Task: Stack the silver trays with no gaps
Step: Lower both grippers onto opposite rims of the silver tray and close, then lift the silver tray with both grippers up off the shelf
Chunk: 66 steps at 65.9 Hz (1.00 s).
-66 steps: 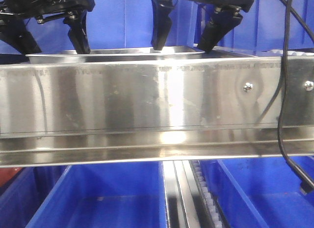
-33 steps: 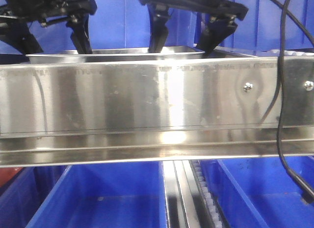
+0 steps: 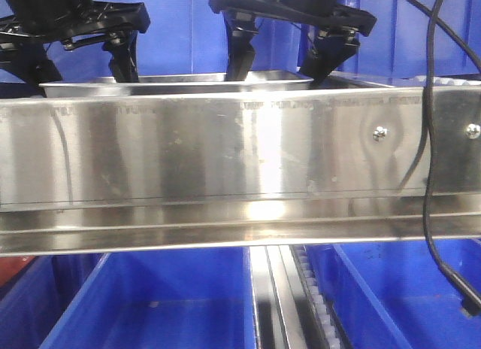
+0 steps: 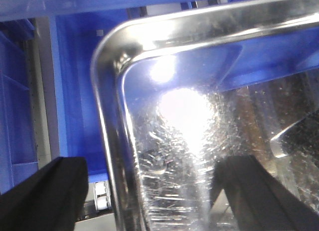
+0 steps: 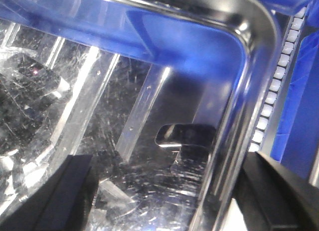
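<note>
**Tray between two spread pincers**

The silver tray [image 3: 176,83] sits at 12 o'clock in our front view, behind the steel rail [image 3: 225,153] — blue bins [image 3: 150,304] below. We see the left gripper [image 3: 75,62] spread wide astride the tray's end at 9 o'clock, one finger [image 4: 45,196] outside the rim, the other inside. The right gripper [image 3: 282,62] stands open likewise at the 3 o'clock end — gripping nothing.

Shiny silver trays [image 3: 176,81], blue bins [image 3: 150,311], black fingers [image 3: 240,57].
</note>
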Tool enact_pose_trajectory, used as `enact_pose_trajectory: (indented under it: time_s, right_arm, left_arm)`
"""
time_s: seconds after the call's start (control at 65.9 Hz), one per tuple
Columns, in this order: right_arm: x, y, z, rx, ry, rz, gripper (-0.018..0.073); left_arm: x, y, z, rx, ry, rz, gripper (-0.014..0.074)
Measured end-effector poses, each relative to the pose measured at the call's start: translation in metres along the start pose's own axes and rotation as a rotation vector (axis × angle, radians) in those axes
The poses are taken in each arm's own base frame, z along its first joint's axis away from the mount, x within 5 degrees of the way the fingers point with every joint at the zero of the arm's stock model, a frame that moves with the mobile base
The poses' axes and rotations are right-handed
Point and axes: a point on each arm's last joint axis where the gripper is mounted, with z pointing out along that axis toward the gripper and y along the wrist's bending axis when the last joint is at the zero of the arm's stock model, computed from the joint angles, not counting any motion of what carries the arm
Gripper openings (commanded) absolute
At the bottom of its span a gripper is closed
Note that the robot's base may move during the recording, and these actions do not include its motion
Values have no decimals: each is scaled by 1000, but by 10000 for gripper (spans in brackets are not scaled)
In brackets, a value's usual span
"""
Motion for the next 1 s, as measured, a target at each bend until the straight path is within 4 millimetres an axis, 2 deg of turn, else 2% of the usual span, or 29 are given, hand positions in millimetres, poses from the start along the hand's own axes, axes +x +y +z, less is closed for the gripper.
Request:
enact_pose_trajectory:
  time_s: [0.106,0.228,0.288,0.349,0.379,1.002]
  right_arm:
    - [0,0,1,2,3,-1,314]
    - [1,-2,2,16,13,-6,138]
    - [1,-5,1,33,21,-9,53]
    - [1,-8,1,50,27,-12,-56]
    - [1,-9,1,53,26,-9,-81]
    - [1,-10,1,56,20,11,-67]
  left_arm:
    - [0,0,0,0,0,0,279]
    - [0,1,0,-13,5,10,43]
    - [0,3,0,-23,5,11,-40]
    - [-1,5,0,-33,0,8,-4]
    - [-1,5,-1,-33,1,3,-6]
    - [-1,5,-1,-35,5,-4,-17]
